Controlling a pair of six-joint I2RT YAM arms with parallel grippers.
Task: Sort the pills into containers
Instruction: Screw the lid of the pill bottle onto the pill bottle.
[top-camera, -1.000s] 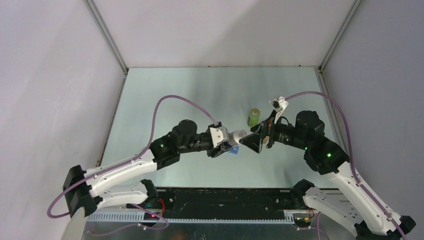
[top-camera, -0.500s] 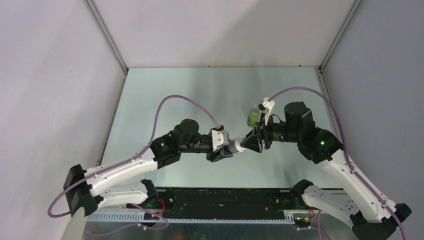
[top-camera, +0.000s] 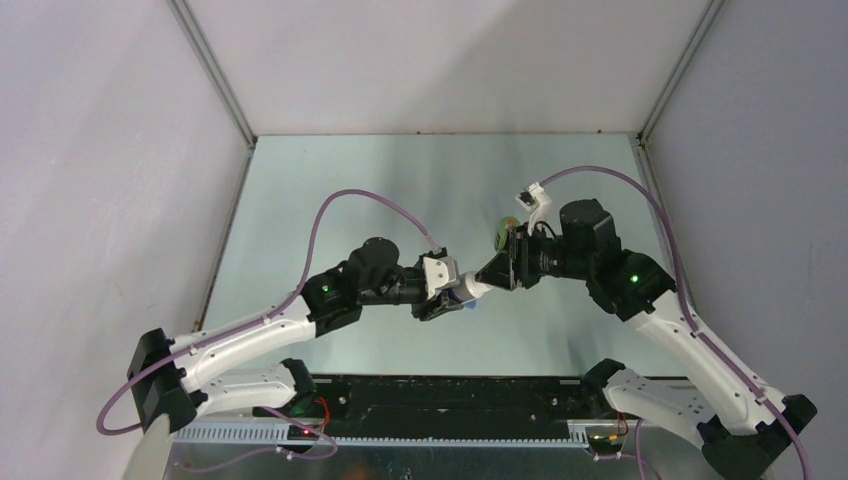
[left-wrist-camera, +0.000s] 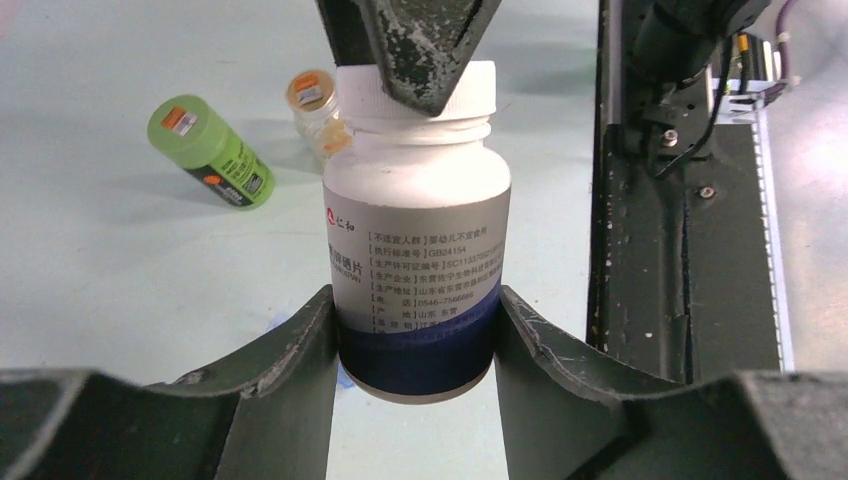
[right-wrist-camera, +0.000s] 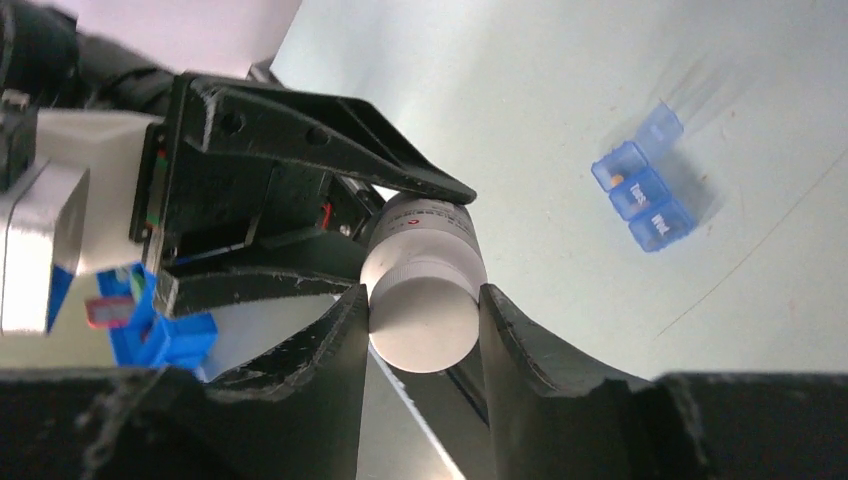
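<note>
**Inspector:** State of your left pincer?

**Operator:** My left gripper (left-wrist-camera: 415, 300) is clamped on the white pill bottle (left-wrist-camera: 418, 250). One finger presses each side of the lower body, at the dark blue band of the label. Contact is firm on both sides.

**Inspector:** And the right?

**Operator:** My right gripper (right-wrist-camera: 422, 300) is closed around the bottle's white cap (right-wrist-camera: 420, 330), one finger on each side of the rim. From the left wrist, one right finger covers the middle of the cap.

**Inspector:** Location of the bottle?

**Operator:** Held between my two arms above the table (left-wrist-camera: 120, 280), near its middle, base toward my left wrist and cap toward my right. Cap is seated on the neck.

**Inspector:** Other items?

**Operator:** A green bottle (left-wrist-camera: 208, 150) stands upright on the table. Just beside it is a small clear bottle with an orange lid (left-wrist-camera: 315, 105). A blue pill organiser (right-wrist-camera: 640, 190) lies on the table, well apart from the held bottle. There is an orange speck in one compartment. I cannot tell the contents of the others.
</note>
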